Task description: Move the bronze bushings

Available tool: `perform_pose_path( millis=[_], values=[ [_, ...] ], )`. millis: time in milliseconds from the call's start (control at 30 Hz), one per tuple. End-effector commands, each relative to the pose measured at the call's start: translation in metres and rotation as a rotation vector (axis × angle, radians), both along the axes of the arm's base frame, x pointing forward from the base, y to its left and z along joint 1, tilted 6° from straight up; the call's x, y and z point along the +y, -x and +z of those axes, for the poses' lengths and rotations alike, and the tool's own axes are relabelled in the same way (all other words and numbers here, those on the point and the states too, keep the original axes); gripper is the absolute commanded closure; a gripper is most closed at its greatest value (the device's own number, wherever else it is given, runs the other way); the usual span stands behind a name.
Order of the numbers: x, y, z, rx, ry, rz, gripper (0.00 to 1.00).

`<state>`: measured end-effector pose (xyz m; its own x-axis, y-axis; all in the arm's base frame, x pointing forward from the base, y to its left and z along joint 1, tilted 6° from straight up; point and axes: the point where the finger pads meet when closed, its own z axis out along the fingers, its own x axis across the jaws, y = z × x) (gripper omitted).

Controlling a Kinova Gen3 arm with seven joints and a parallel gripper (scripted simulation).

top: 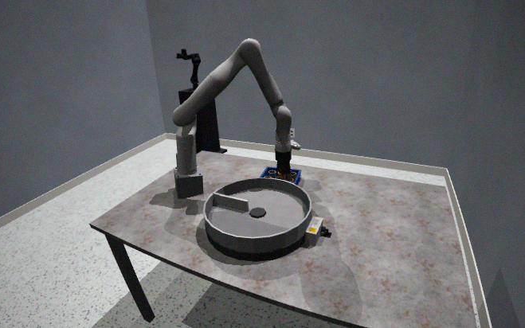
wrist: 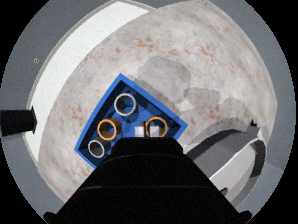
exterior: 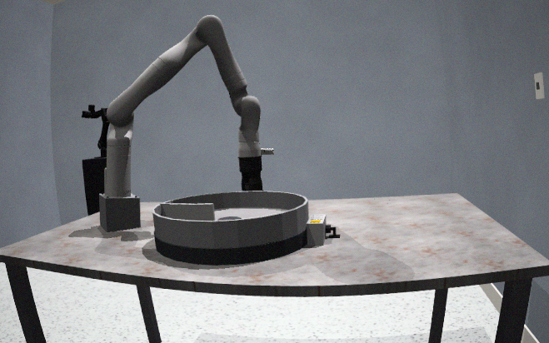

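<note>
A blue crate (top: 295, 170) (wrist: 100, 112) stands behind the turntable. In the wrist view it holds two bronze bushings (wrist: 165, 123) (wrist: 98, 129) and two steel bushings (wrist: 115, 104) (wrist: 89, 146), all upright. My gripper (top: 283, 173) (wrist: 146, 126) is lowered into the crate, with its fingertips on either side of the left wall of the bronze bushing nearest the turntable. It is shut on that wall. The turntable's disc (top: 280, 205) (exterior: 246, 212) is bare around the dark hub (top: 257, 212) (exterior: 229, 218). In the exterior view the turntable's wall hides the crate and my fingers.
The turntable has a high grey wall (top: 256, 240) (exterior: 225, 231) and a straight fence (top: 230, 201) (exterior: 187, 211) inside it on the left. A small control box (top: 314, 226) (exterior: 316, 230) sits on its right side. The arm's base (top: 188, 183) stands at the table's left.
</note>
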<state>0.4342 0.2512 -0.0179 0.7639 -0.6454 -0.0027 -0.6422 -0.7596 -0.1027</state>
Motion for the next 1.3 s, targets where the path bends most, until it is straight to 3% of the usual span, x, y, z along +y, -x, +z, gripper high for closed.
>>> perform_pose_path(
  millis=[0,467,800,1267],
  values=[
    [0.000,-0.001,0.001,-0.002,-0.001,0.000,1.00],
    [0.000,-0.001,0.002,-0.002,-0.001,0.000,1.00],
    [-0.001,0.000,0.015,-0.002,-0.001,0.000,1.00],
    [-0.006,0.004,0.076,-0.002,-0.001,0.000,1.00]
  ],
)
